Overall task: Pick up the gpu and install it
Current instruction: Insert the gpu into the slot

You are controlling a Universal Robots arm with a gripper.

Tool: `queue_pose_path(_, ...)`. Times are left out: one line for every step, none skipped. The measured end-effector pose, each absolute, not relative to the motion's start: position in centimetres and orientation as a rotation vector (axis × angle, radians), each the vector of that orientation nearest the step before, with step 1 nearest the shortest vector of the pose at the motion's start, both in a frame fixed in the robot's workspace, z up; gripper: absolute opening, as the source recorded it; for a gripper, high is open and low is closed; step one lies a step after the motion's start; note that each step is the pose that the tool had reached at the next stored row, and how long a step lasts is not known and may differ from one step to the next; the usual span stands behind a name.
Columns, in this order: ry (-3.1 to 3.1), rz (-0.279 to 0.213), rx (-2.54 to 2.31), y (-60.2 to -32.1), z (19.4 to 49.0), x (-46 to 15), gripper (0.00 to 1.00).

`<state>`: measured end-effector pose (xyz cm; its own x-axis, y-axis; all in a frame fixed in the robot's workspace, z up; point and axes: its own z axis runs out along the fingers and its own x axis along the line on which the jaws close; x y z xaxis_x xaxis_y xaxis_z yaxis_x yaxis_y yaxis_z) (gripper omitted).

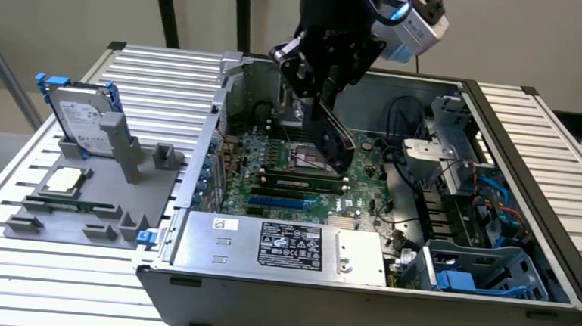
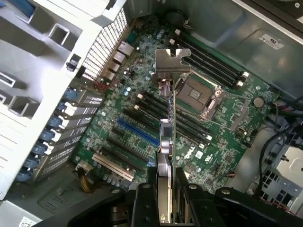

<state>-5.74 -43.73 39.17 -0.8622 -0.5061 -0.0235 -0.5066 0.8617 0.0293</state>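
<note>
We're sitting with the dark arm pointing steeply down into the open grey metal computer case, black two-finger gripper gripping tight on the thin flat green-and-black gpu card, which is hanging edge-on, silver bracket end farthest from the fingers, over the CPU socket of the green motherboard.
</note>
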Motion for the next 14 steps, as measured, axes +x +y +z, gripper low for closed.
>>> queue_pose_path(3.008, 0.054, -0.849, -43.73, 39.12, -5.74, 0.0)
queue_pose_path(3.0, 0.053, -0.876, -43.73, 39.07, -5.74, 0.0)
queue_pose_path(2.991, 0.053, -0.902, -43.73, 39.02, -5.74, 0.0)
queue_pose_path(2.982, 0.053, -0.929, -43.73, 38.97, -5.74, 0.0)
queue_pose_path(2.973, 0.053, -0.957, -43.73, 38.92, -5.74, 0.0)
queue_pose_path(2.963, 0.052, -0.983, -43.73, 38.87, -5.74, 0.0)
queue_pose_path(2.953, 0.052, -1.01, -43.73, 38.83, -5.74, 0.0)
queue_pose_path(2.943, 0.052, -1.037, -43.73, 38.77, -5.74, 0.0)
queue_pose_path(2.933, 0.052, -1.064, -43.73, 38.71, -5.74, 0.0)
queue_pose_path(2.923, 0.051, -1.09, -43.73, 38.66, -5.74, 0.0)
queue_pose_path(2.912, 0.051, -1.116, -43.73, 38.6, -5.74, 0.0)
queue_pose_path(2.901, 0.051, -1.143, -43.73, 38.54, -5.74, 0.0)
queue_pose_path(2.89, 0.05, -1.167, -43.73, 38.49, -5.74, 0.0)
queue_pose_path(2.878, 0.05, -1.196, -43.73, 38.42, -5.74, 0.0)
